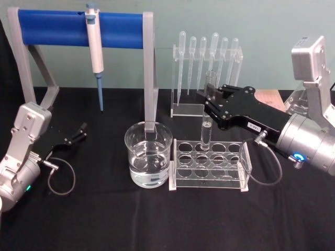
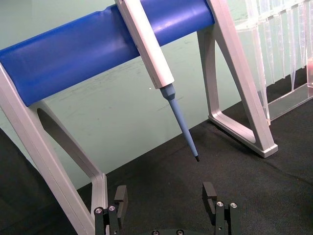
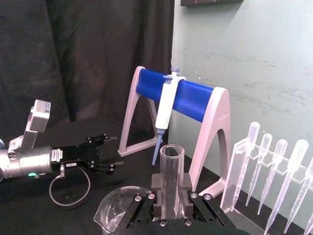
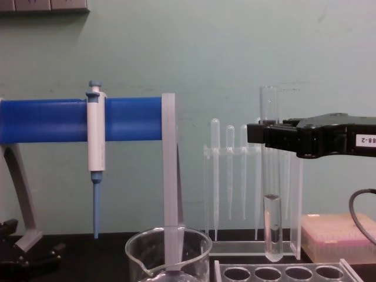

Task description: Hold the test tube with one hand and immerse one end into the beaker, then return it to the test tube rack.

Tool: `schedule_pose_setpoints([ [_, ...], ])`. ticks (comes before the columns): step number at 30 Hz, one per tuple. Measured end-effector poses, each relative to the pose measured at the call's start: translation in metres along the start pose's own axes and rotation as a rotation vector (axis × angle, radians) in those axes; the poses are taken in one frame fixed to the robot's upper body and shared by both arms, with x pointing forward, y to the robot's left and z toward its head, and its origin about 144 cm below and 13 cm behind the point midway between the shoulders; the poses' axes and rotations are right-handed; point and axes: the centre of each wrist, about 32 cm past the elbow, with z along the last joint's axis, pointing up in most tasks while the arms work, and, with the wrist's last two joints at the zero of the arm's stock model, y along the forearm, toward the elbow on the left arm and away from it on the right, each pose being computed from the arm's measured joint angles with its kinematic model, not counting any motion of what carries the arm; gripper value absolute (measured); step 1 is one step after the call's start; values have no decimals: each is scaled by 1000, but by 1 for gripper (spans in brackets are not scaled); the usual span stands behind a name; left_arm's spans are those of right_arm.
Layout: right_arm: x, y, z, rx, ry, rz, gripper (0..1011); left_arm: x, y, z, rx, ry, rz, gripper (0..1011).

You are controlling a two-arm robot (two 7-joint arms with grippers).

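Black-draped table [image 1: 104, 225], green wall behind, right gripper [image 1: 209, 102] clamped on the upright test tube [image 1: 206, 133] (some liquid inside), tube bottom just above the rack [image 1: 209, 184], beaker [image 1: 148, 154] beside it, left gripper [image 1: 81, 130] parked, fingers apart.

Laboratory bench setup, black-draped worktop [image 1: 104, 225], micropipette [image 1: 97, 52] hung on a blue stand [image 1: 57, 29], plastic pipettes [image 1: 214, 49] racked, glass beaker [image 1: 137, 157], test tube rack [image 1: 180, 180], pale green wall [image 1: 251, 26]
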Motion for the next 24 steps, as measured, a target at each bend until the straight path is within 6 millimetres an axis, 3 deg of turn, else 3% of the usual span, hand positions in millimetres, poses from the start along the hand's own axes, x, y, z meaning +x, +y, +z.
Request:
schedule_pose_setpoints([
  [16,0,0,0,2,-1,-1,225,0,0,0,0,0,0,1000],
  [24,-6,4,17,52,-23,11,225,0,0,0,0,0,0,1000],
])
